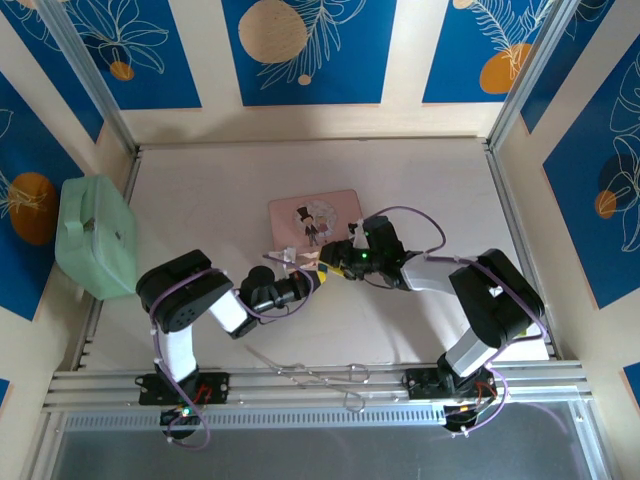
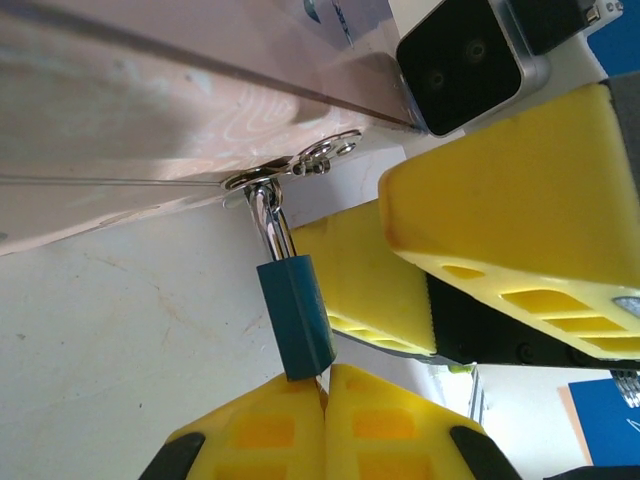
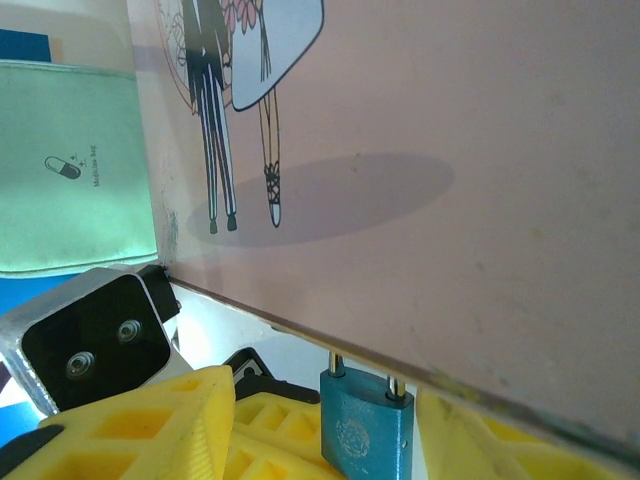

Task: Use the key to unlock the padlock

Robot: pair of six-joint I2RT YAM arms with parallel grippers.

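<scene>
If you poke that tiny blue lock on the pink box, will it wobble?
The small blue metal padlock probably swings, since it dangles by its thin silver shackle from the pink box. It looks stiff; the shiny shackle seems slippery.

The pink box [image 2: 150, 110] is seen along the top, above the pale desk [image 2: 120, 340]. A silvery latch [image 2: 310, 160] is fixed at its edge, and the padlock [image 2: 295, 315] is hung from it by the shackle, tilted. The padlock's teal lower end is met by the tips of the left pincer [image 2: 325, 385], whose yellow fingers are pressed together. The right pincer [image 2: 350, 225] is set just beside the padlock, one finger behind it.
</scene>
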